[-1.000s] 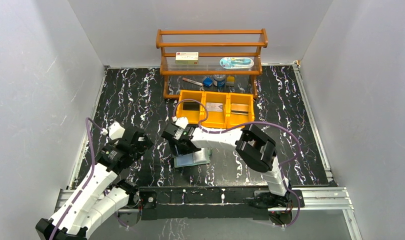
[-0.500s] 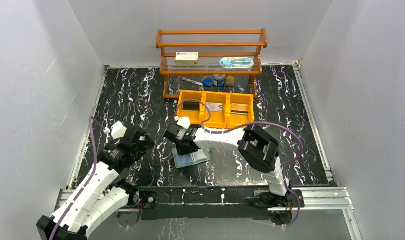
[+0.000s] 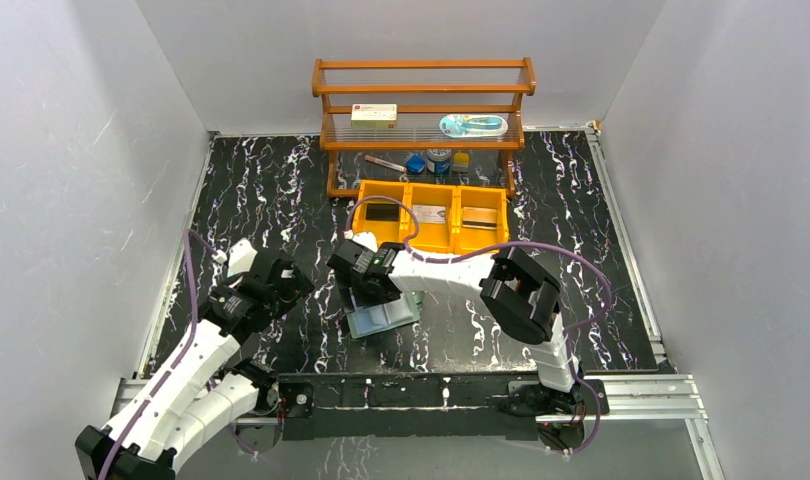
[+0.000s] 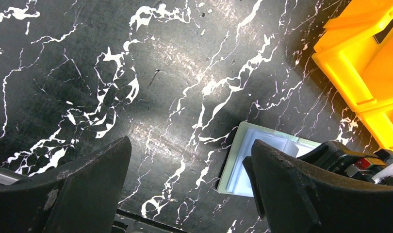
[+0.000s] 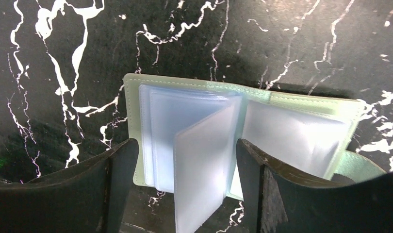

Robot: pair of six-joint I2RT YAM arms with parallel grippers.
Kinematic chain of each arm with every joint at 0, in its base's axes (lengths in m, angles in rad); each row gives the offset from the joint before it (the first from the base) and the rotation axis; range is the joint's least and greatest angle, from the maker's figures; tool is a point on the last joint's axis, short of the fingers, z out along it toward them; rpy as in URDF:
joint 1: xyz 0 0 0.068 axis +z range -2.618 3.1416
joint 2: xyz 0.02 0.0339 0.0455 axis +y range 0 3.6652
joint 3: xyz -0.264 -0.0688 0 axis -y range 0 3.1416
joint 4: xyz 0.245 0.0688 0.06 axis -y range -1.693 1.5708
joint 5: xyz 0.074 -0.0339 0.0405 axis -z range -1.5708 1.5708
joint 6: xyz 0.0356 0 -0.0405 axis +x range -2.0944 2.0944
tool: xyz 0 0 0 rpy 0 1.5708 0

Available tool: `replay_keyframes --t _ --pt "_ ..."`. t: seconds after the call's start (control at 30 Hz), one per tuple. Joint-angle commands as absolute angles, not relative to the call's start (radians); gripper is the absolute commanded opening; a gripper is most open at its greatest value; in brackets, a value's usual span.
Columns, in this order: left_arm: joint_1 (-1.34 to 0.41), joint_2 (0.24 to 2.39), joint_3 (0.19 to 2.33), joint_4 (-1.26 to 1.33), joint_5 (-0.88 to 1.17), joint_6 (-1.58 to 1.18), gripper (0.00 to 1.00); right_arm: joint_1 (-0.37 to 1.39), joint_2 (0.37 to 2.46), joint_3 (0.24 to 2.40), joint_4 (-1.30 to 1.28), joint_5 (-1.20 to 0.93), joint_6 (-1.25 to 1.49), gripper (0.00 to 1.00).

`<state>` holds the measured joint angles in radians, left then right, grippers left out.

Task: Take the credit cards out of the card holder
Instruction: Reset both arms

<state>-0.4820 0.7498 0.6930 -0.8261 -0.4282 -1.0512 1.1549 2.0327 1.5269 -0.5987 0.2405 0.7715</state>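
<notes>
Right gripper over the open sage-green bifold card holder!
Jaws spread wide, a clear plastic sleeve upright between them; left gripper spread too.

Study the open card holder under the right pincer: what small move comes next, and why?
Probably close the right pincer on the upright clear sleeve between its open jaws and turn it over; the visible pockets of the card holder look empty.

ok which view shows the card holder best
The right wrist view: the card holder lies open directly below, its clear sleeves fanned, one standing up. The left wrist view catches only one end of it; the top view shows it small and partly hidden.
</notes>
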Motion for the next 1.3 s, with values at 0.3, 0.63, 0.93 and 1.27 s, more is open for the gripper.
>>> replay_keyframes --t 0.3,0.63,0.93,1.27 --pt "-0.483 0.815 0.669 -0.641 -0.227 -0.874 0.92 1.131 1.898 1.469 -0.704 0.385 0.827 0.87" --pt "-0.483 0.974 0.604 -0.395 0.171 -0.772 0.77 1.081 1.934 1.341 -0.584 0.210 0.830 0.80" --pt "-0.483 1.144 0.513 -0.202 0.366 -0.836 0.49 1.078 1.852 1.255 -0.467 0.166 0.881 0.40" --pt "-0.482 1.192 0.530 -0.229 0.351 -0.808 0.48 1.059 1.731 1.177 -0.324 0.055 0.894 0.41"
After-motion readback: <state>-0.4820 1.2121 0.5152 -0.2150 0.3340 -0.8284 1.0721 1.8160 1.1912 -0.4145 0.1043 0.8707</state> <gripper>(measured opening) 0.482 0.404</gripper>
